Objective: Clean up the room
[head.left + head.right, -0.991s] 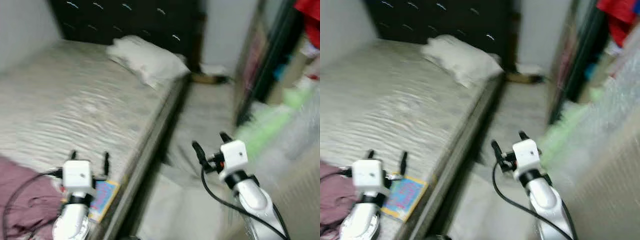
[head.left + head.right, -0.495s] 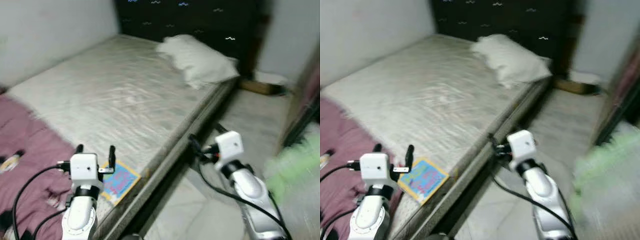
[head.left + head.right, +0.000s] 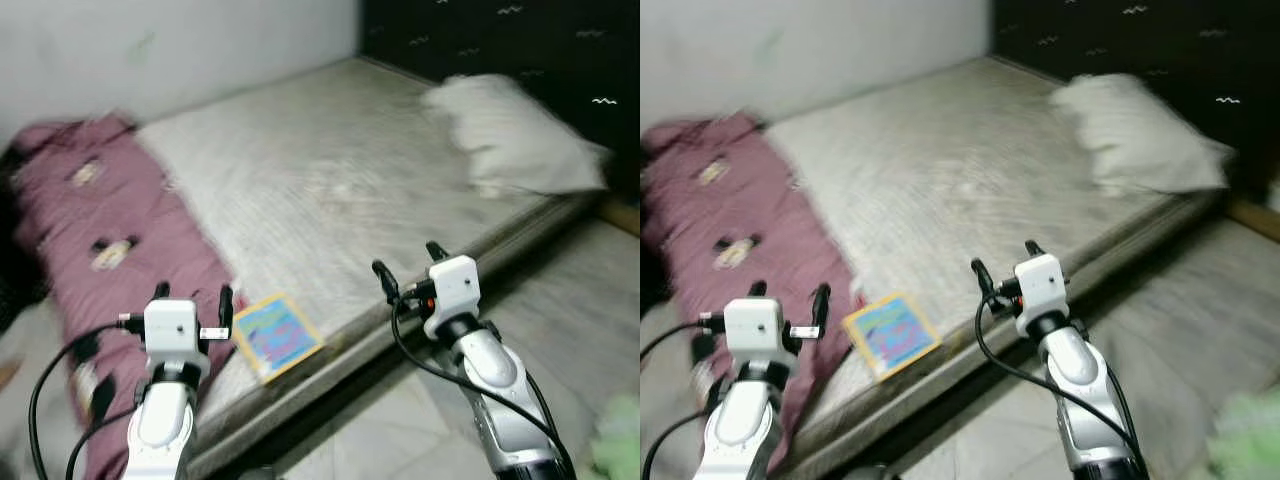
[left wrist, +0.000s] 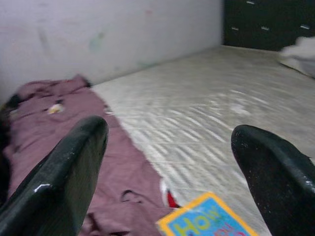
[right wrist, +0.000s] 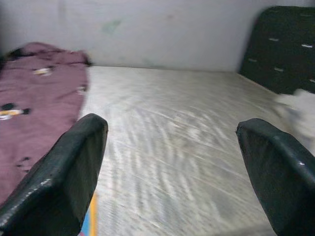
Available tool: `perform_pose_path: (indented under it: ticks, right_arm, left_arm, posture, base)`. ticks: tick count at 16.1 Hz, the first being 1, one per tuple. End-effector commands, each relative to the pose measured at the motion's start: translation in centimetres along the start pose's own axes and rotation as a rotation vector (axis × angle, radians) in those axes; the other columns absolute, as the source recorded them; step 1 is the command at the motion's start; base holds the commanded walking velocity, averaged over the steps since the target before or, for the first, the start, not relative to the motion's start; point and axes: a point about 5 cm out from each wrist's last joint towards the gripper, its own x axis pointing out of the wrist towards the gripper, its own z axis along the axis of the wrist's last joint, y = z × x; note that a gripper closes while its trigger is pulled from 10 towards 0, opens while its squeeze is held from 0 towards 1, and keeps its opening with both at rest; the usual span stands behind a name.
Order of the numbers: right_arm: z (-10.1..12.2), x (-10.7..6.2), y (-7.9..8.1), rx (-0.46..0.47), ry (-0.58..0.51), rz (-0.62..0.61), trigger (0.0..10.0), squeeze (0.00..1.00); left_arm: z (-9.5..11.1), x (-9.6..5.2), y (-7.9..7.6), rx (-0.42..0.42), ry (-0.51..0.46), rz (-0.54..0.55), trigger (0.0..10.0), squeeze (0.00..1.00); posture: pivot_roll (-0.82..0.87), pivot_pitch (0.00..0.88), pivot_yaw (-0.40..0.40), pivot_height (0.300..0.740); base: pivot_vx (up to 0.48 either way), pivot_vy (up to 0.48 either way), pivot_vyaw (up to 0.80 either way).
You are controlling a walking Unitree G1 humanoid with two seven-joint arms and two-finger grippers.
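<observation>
You are looking down at a bedroom with a low bed (image 3: 330,190) against a pale wall, and the whole view is swinging to the robot's left: the floor strip and the clutter beside the bed are sliding out of frame, while the maroon blanket (image 3: 100,240) is coming fully into sight. That is the camera turning, not the things moving.

Nearest you, the left hand (image 3: 190,296) is hovering with its fingers spread and empty, just beside the colourful book (image 3: 277,335) lying at the mattress edge. The right hand (image 3: 410,270) is also spread and empty, over the bed's near edge.

Farther off, the blanket is lying crumpled along the left side, and the white pillow (image 3: 515,135) is resting by the dark headboard (image 3: 500,35).

You are now facing the book and blanket, so they look like the likely next things to tidy.
</observation>
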Motion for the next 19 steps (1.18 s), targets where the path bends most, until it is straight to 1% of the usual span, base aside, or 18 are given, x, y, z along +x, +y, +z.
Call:
perform_pose_path:
  ticks: [1,2,6,8,10,11,12,15,17,19]
  right_arm:
    - [0.5,0.6,0.6,0.005,-0.025,0.026,10.0,0.00]
    - [0.6,0.7,0.7,0.006,-0.029,0.028,10.0,0.00]
    - [1.1,1.8,1.1,0.011,-0.060,0.041,10.0,0.00]
    - [1.8,2.6,1.5,0.012,-0.089,0.051,10.0,0.00]
    - [2.1,3.0,1.6,0.011,-0.102,0.051,10.0,0.00]
    - [2.1,3.0,1.6,0.012,-0.105,0.048,10.0,0.00]
    - [1.8,3.0,1.6,0.019,-0.101,0.037,10.0,0.00]
    - [1.5,2.6,2.0,0.033,-0.092,0.032,10.0,0.00]
    - [1.4,2.6,1.7,0.050,-0.092,0.006,10.0,0.00]
    - [1.3,2.6,1.6,0.045,-0.088,0.003,10.0,0.00]
  left_arm:
    - [-0.3,0.0,0.5,0.011,0.016,0.014,10.0,0.00]
    - [-0.3,0.0,0.4,0.010,0.013,0.015,10.0,0.00]
    - [0.4,1.1,0.5,0.017,-0.034,0.030,10.0,0.00]
    - [0.6,1.6,0.3,0.017,-0.042,0.023,10.0,0.00]
    - [0.7,1.9,0.1,0.011,-0.045,0.022,10.0,0.00]
    - [0.8,2.1,0.1,0.008,-0.048,0.023,10.0,0.00]
    - [1.1,2.7,0.2,0.000,-0.057,0.028,10.0,0.00]
    - [1.2,2.8,0.2,-0.002,-0.061,0.019,10.0,0.00]
    - [1.1,2.7,-0.1,-0.008,-0.060,0.009,10.0,0.00]
    - [1.1,2.6,-0.4,-0.020,-0.063,-0.002,10.0,0.00]
  posture:
    - [-0.02,0.000,0.036,0.740]
    - [-0.02,0.000,0.036,0.740]
    - [-0.01,0.000,0.031,0.740]
    - [-0.02,0.000,0.038,0.740]
    - [-0.02,0.000,0.041,0.740]
    - [-0.03,0.000,0.044,0.740]
    - [-0.03,0.000,0.049,0.740]
    - [-0.02,0.000,0.047,0.740]
    - [-0.02,0.000,0.046,0.740]
    - [-0.02,0.000,0.047,0.740]
  base:
    - [0.000,0.000,0.80]
    - [0.000,0.000,0.80]
    - [0.000,0.000,0.80]
    - [0.000,0.000,0.80]
    - [0.000,0.000,0.80]
    - [0.000,0.000,0.80]
    - [0.000,0.000,0.80]
    - [0.000,0.000,0.79]
    - [0.000,0.000,0.00]
    - [0.000,0.000,0.00]
